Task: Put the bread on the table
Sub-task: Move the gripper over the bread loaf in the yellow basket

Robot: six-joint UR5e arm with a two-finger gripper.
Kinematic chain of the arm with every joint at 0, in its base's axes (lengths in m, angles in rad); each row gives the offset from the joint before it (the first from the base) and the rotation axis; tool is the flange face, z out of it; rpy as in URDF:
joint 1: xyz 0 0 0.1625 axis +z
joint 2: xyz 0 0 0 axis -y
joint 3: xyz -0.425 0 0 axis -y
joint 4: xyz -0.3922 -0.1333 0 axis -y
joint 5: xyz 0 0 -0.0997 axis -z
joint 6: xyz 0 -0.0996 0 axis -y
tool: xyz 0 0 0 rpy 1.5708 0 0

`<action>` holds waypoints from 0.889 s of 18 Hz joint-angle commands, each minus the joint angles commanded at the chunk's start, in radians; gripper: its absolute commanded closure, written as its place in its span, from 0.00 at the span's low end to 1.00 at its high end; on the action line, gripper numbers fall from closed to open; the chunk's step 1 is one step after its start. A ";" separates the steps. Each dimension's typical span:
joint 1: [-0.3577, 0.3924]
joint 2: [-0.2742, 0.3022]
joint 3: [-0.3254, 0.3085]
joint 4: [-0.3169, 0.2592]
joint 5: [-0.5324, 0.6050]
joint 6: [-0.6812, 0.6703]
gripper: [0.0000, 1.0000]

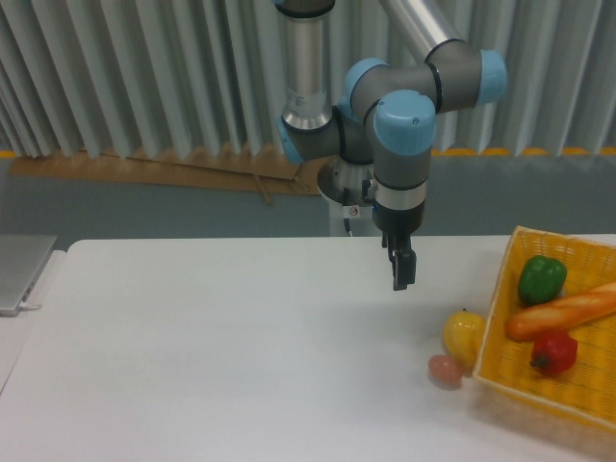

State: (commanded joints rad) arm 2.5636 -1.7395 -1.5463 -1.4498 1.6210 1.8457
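The long golden-brown baguette [563,313] lies inside the yellow woven basket [500,289] at the right edge, slanting across it between a green pepper [542,279] above and a red pepper [553,352] below — so we judge the task not yet begun. Just outside the basket's left wall, a yellow rounded fruit [464,334] and a small pinkish round fruit [445,370] sit touching on the plain white surface [231,356]. Our claw [402,274] hangs over that surface, left of the basket and well apart from the bread, holding nothing. We see it edge-on, so we cannot tell whether its fingers are apart. We expect to reach right, over the basket wall.
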 joint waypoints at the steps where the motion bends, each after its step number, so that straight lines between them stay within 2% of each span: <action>1: 0.009 0.002 -0.003 0.003 0.000 0.032 0.00; 9: 0.053 0.003 -0.006 0.022 0.003 0.069 0.00; 14: 0.156 -0.005 -0.014 0.023 0.000 0.156 0.00; 16: 0.184 -0.029 -0.018 0.048 0.000 0.149 0.00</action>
State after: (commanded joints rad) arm 2.7473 -1.7686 -1.5647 -1.4022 1.6214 1.9942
